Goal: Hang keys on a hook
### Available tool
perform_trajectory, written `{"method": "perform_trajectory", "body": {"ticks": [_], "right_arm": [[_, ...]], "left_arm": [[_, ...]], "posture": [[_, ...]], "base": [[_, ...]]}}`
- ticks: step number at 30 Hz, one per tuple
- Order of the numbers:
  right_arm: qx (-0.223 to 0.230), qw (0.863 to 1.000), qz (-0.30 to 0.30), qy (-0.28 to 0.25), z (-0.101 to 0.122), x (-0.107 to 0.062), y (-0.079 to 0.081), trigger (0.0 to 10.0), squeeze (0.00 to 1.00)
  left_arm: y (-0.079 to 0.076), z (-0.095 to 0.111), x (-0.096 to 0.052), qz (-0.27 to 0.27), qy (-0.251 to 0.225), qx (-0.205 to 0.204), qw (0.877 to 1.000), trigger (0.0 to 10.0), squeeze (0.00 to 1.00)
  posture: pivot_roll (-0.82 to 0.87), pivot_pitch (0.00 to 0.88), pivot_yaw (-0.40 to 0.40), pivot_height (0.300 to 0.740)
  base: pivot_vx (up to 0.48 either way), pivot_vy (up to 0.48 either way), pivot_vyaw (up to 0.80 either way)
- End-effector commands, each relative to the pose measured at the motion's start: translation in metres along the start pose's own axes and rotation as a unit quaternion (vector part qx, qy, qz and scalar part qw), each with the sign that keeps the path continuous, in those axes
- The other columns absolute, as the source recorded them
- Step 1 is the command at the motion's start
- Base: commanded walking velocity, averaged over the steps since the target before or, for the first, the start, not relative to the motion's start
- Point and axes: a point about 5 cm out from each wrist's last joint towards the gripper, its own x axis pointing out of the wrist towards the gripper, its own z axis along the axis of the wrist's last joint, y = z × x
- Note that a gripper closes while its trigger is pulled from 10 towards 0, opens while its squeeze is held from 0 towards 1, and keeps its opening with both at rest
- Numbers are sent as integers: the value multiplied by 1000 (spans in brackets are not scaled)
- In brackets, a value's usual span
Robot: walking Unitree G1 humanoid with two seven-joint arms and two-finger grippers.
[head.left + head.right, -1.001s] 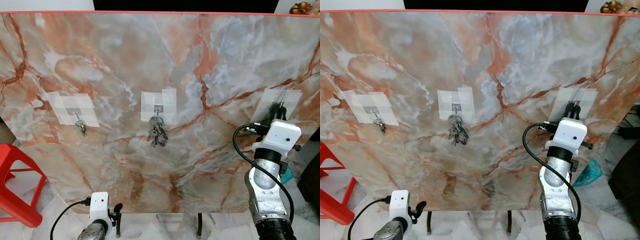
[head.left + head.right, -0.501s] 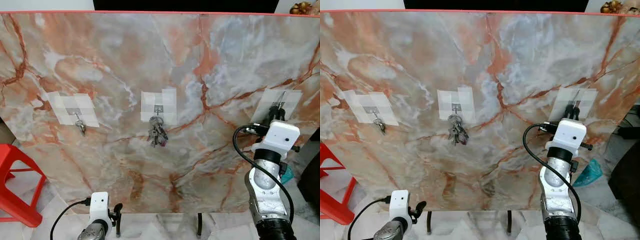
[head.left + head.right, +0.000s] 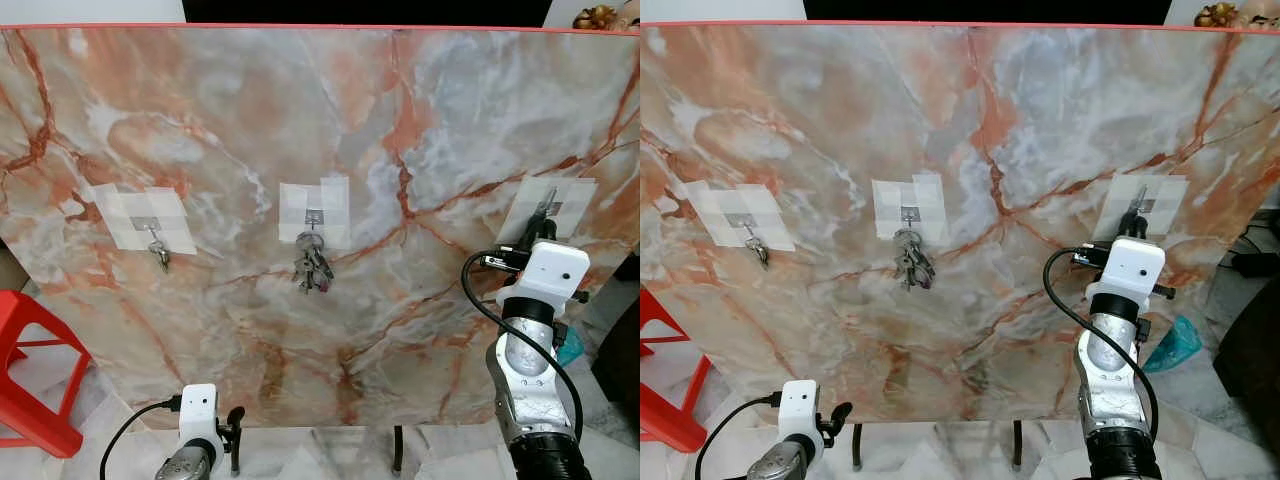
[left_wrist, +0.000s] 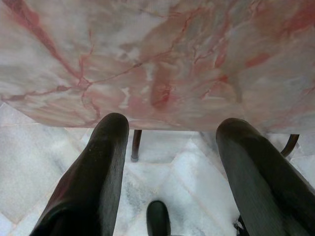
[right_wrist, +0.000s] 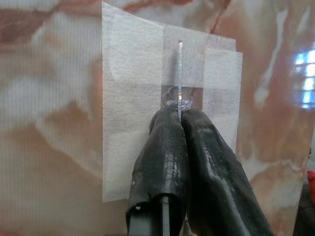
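— Right gripper (image 5: 179, 115), raised at the marble board (image 3: 250, 120), has its two black fingers pinched flat on a thin silver key (image 5: 180, 73) whose blade stands upright against the taped right hook (image 5: 172, 97). What could spoil it?

— Probably a miss. The key appears to rest on the hook plate rather than over the prong, so letting go now would likely send it sliding down the slab to the tiled floor (image 4: 29, 162). A hard push might also peel the white tape (image 5: 133, 123).

— Room to work?

— Plenty on the board: the middle hook (image 3: 314, 216) with its key bunch (image 3: 312, 268) and the left hook (image 3: 152, 228) sit well apart. The board's right edge is near the arm, though. Left gripper (image 4: 167, 147) hangs low with fingers spread and empty, near the board's stand.
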Motion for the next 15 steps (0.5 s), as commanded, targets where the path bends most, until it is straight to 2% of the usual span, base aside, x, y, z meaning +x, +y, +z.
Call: {"method": "perform_trajectory", "body": {"ticks": [1,6,11,13,15], "right_arm": [[1,999,35,7,-1,2,9,10000,0],[-9,998,64,-14,4,2,14,10000,0],[-3,996,84,-9,2,1,18,10000,0],[-15,993,116,-26,5,-1,24,10000,0],[-23,992,122,-38,8,-1,25,10000,0]], "left_arm": [[1,-2,-1,3,2,-2,1000,10000,0],[1,-2,-1,3,2,-1,1000,10000,0],[1,-2,-1,3,2,-1,1000,10000,0],[1,-2,-1,4,2,-1,1000,10000,0],[2,-2,-1,4,2,-1,1000,10000,0]], "posture": [[-7,0,-41,740],[-8,0,-40,740],[-6,0,-40,740],[-5,0,-39,740],[-5,0,-39,740]], "base": [[0,0,0],[0,0,0],[0,0,0],[0,0,0],[0,0,0]]}}
